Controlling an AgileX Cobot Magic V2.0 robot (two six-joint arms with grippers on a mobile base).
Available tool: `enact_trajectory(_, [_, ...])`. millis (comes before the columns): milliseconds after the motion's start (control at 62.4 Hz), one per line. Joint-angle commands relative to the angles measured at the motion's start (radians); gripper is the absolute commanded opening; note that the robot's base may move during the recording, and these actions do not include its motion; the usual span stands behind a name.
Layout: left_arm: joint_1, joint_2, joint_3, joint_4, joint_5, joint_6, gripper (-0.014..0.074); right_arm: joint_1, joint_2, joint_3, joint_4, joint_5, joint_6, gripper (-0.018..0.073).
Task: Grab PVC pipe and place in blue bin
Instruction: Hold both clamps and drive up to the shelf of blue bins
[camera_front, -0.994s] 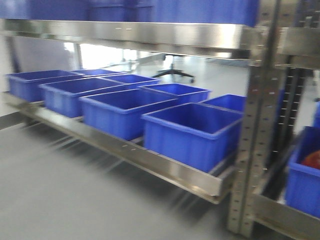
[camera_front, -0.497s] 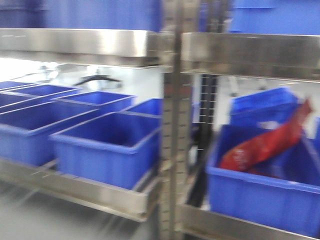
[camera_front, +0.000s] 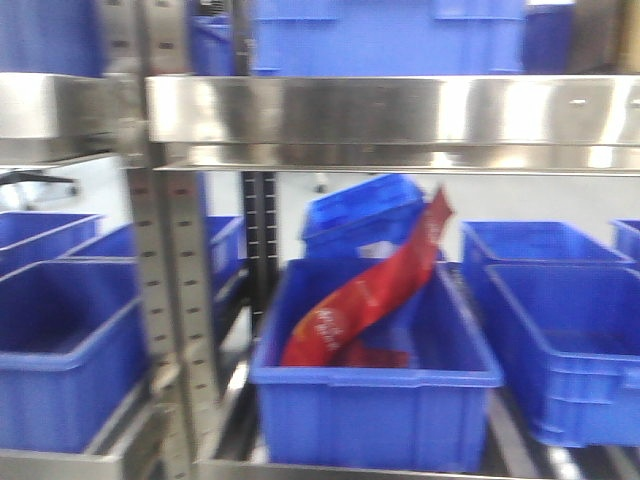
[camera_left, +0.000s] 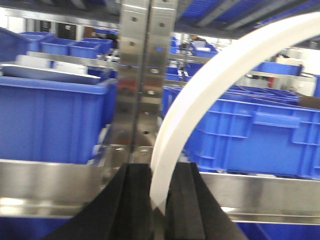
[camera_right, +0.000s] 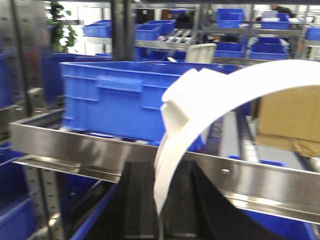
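Pipe arcs from left gripper and right gripper, each clamped on an end (likely steadying it for carrying).

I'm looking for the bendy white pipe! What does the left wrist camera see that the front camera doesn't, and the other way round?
Only the left wrist camera shows the white pipe, pinched in the left tool. Only the front camera shows a red bag lying in the middle bin. Both show blue bins on shiny metal shelves.
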Motion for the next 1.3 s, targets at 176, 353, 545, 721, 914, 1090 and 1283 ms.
enact_trajectory(176, [0.005,-0.002,-0.002,0.000,-0.034,-0.007,-0.0111,-0.001,-0.003,0.000,-0.012,-0.023,-0.006,-0.0168])
enact_trajectory(353, [0.005,-0.002,-0.002,0.000,-0.034,-0.007,-0.0111,-0.001,-0.003,0.000,-0.012,-0.023,-0.006,-0.0168])
enact_trajectory(545, [0.005,-0.002,-0.002,0.000,-0.034,-0.007,-0.0111,-0.001,-0.003,0.000,-0.012,-0.023,-0.006,-0.0168])
enact_trajectory(721, [0.005,-0.002,-0.002,0.000,-0.034,-0.007,-0.0111,-0.001,-0.003,0.000,-0.012,-0.023,-0.006,-0.0168])
enact_trajectory(914, [0.005,-0.002,-0.002,0.000,-0.034,-0.007,-0.0111,-0.001,-0.003,0.000,-0.012,-0.023,-0.006,-0.0168])
enact_trajectory(1090, [0.005,-0.002,-0.002,0.000,-0.034,-0.007,-0.0111,-0.001,-0.003,0.000,-0.012,-0.023,-0.006,-0.0168])
enact_trajectory(1283, [0.005,-0.002,-0.002,0.000,-0.034,-0.007,-0.0111,-0.001,-0.003,0.000,-0.012,-0.023,-0.006,-0.0168])
